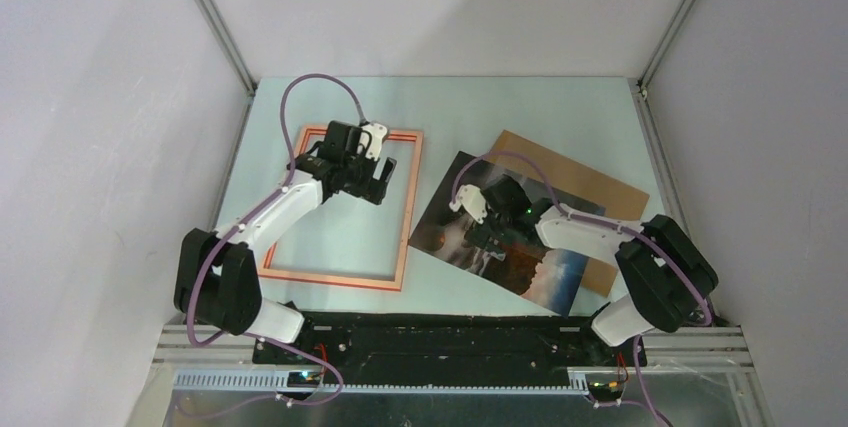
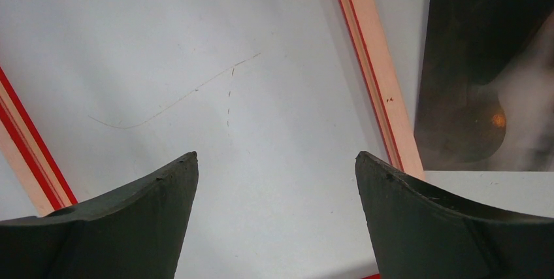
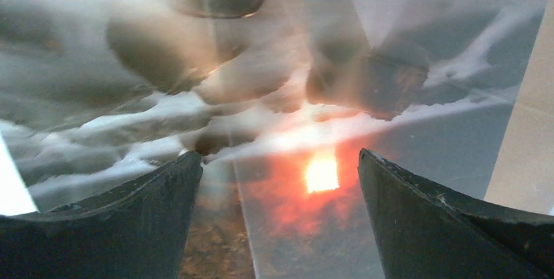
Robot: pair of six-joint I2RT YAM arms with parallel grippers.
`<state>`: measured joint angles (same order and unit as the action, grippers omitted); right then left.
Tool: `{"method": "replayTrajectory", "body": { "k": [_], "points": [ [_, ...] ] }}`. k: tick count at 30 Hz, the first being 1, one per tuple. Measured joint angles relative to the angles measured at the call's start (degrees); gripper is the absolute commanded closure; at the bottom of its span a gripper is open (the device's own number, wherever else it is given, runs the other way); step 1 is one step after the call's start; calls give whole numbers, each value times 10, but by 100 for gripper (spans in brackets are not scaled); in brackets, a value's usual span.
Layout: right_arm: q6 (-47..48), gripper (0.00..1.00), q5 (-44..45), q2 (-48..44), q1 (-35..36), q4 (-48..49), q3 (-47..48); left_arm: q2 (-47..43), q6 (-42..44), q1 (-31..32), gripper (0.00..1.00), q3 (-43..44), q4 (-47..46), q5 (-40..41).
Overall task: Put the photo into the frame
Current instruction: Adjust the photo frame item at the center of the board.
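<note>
The frame (image 1: 404, 237) lies flat at the left of the table, pale wood side up with a red edge. My left gripper (image 1: 375, 175) hovers over its upper inside, open and empty; its wrist view shows the frame's right bar (image 2: 375, 70) and left bar (image 2: 26, 148) with the table top between. The photo (image 1: 555, 267) lies tilted right of the frame, partly over a brown board. My right gripper (image 1: 478, 219) hangs open over the photo's middle; its wrist view fills with the glossy print and its glowing sun (image 3: 321, 173). A corner of the photo (image 2: 490, 83) shows in the left wrist view.
The plain brown backing board (image 1: 590, 182) lies under the photo's far edge, at back right. Grey walls with metal rails enclose the table on three sides. The arm bases and a black rail (image 1: 450, 342) run along the near edge.
</note>
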<state>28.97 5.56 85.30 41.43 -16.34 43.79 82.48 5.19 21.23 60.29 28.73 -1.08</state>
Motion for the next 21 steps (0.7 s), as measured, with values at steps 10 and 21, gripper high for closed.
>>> {"method": "replayTrajectory", "body": {
  "k": [10,21],
  "points": [
    [-29,8,-26,64,-60,-15,65,-4,10,0,6,-11,2,-5],
    [-55,8,5,122,-103,-29,132,-10,14,0,6,-11,1,-9]
  ]
}}
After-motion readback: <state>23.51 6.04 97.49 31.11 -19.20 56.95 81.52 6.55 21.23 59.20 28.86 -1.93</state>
